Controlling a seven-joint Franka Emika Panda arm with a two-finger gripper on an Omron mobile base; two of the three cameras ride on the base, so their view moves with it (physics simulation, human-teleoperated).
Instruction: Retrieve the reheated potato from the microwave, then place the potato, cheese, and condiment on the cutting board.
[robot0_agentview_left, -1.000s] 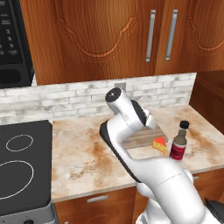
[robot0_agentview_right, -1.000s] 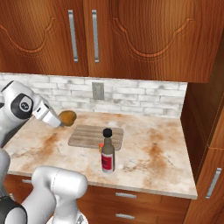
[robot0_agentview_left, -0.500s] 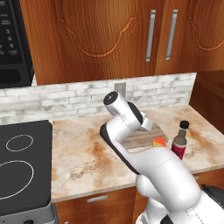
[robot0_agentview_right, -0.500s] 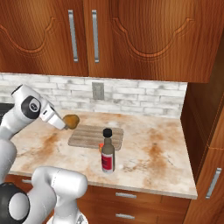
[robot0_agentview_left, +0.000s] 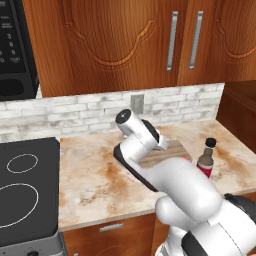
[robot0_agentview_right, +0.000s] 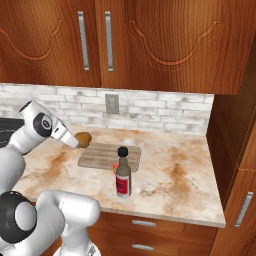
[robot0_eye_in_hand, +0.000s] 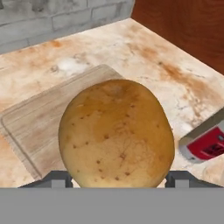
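My gripper (robot0_agentview_right: 80, 141) is shut on the golden-brown potato (robot0_agentview_right: 84, 138), which hangs just over the left end of the pale wooden cutting board (robot0_agentview_right: 111, 156). Seen from the hand, the potato (robot0_eye_in_hand: 116, 133) sits between the two fingertips (robot0_eye_in_hand: 57, 177) with the cutting board (robot0_eye_in_hand: 43, 118) below and behind it. The condiment (robot0_agentview_right: 123, 173) stands upright in front of the board, its red label (robot0_eye_in_hand: 209, 143) at the right in the hand view. A sliver of orange cheese (robot0_agentview_right: 114, 168) peeks out beside the bottle. The black microwave (robot0_agentview_left: 12, 50) hangs at the upper left.
A black cooktop (robot0_agentview_left: 22, 185) lies left of the marble counter (robot0_agentview_right: 170, 175). A brick backsplash with an outlet (robot0_agentview_right: 111, 103) runs behind, with wooden wall cabinets (robot0_agentview_right: 150, 40) above. A wooden side panel (robot0_agentview_right: 232, 140) closes off the counter's right end.
The arm has carried the potato slightly to the right and down, closer over the board's left end. Bottle, cheese and board have stayed put.
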